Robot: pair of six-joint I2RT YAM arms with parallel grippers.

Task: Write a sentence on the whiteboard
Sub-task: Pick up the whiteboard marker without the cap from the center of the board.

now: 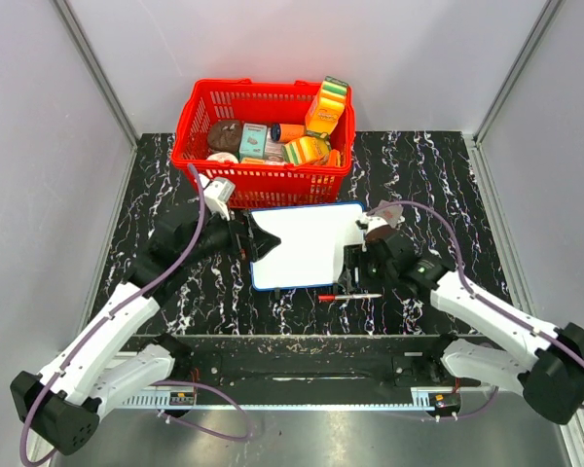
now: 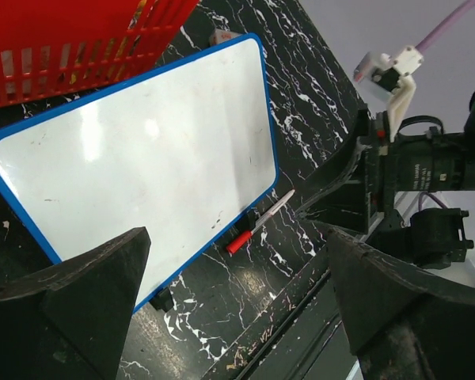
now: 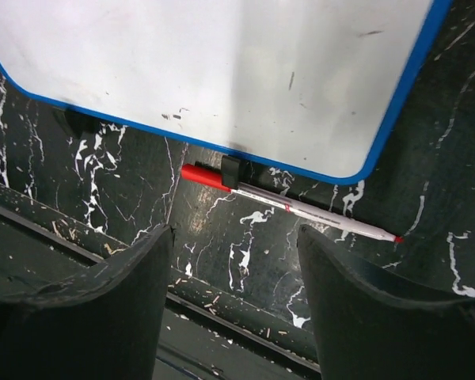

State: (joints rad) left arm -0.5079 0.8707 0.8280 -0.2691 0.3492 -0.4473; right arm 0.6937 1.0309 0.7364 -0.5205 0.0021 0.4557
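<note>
The whiteboard (image 1: 307, 243) with its thin blue frame lies flat on the black marbled table; it also shows in the left wrist view (image 2: 142, 150) and the right wrist view (image 3: 222, 63). Its face is blank apart from faint smudges; no red sentence shows. A marker (image 1: 348, 296) with a red cap lies on the table just in front of the board's near edge, seen too in the left wrist view (image 2: 257, 224) and the right wrist view (image 3: 289, 207). My left gripper (image 1: 263, 240) is open over the board's left edge. My right gripper (image 1: 352, 268) is open, just above the marker.
A red plastic basket (image 1: 202, 102) full of packets and tins stands behind the board, touching its far edge. Grey walls enclose the table on three sides. A black rail (image 1: 292, 365) runs along the near edge between the arm bases.
</note>
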